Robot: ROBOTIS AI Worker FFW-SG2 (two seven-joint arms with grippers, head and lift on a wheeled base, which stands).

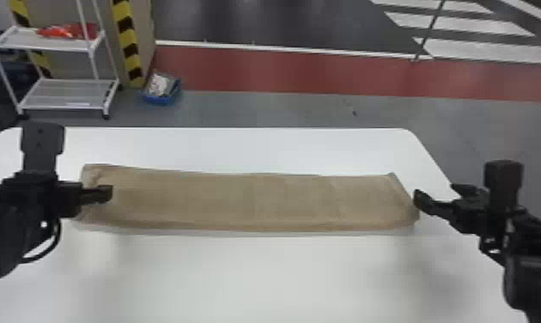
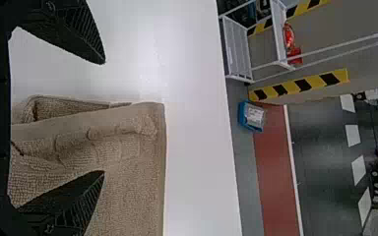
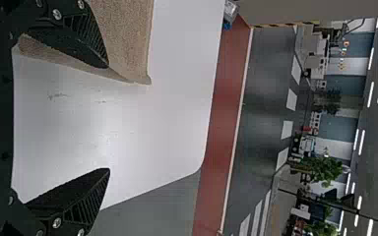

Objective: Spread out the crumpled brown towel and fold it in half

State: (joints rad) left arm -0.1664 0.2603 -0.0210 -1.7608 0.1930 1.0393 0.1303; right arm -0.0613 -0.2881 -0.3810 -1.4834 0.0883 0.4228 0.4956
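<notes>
Nearest, fingers spread wide, the left gripper (image 1: 87, 194) and right gripper (image 1: 442, 196) hung at either end of the brown towel (image 1: 248, 199), which lay in a long strip across the white table (image 1: 256, 275), its left end rumpled. Beyond, a blue box (image 1: 160, 101) on the floor held whitish stuff (image 1: 158, 84) near a white rack (image 1: 20, 41) with red things (image 1: 68, 31) on its upper shelf; the right wrist view caught leafy plants (image 3: 326, 168).
</notes>
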